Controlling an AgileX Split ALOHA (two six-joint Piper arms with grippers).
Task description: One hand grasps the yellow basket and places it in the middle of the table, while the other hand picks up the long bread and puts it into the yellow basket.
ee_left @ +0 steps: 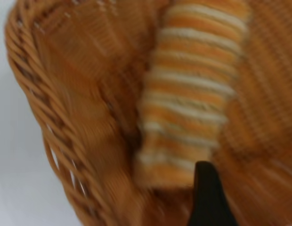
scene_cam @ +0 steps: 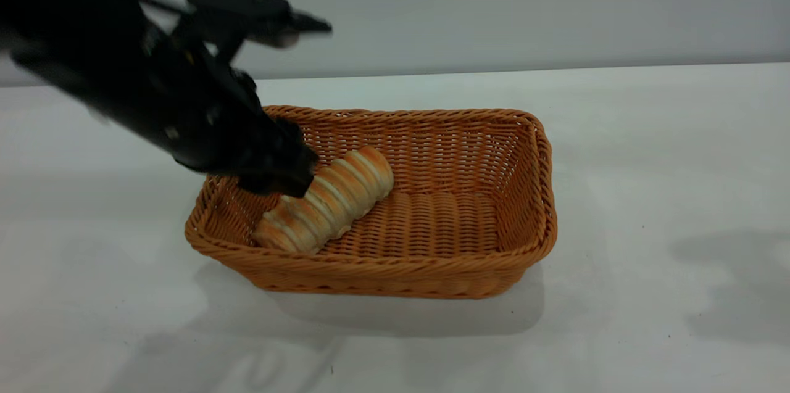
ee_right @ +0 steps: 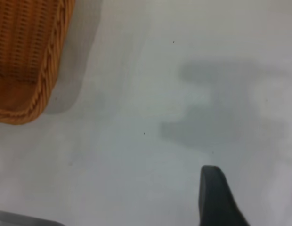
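The yellow basket stands in the middle of the white table. The long bread lies slantwise on the basket's floor in its left half, its nearer end by the front left corner. My left gripper hangs over the basket's left end, close against the bread's upper side. In the left wrist view one black finger shows beside the bread's end, apart from it, with basket floor on its other side; the gripper is open. My right gripper is open above bare table, right of the basket's corner.
The table stretches bare to the right and front of the basket, with only arm shadows and tiny dark specks. A grey wall closes off the back. The left arm's black body slants in from the upper left.
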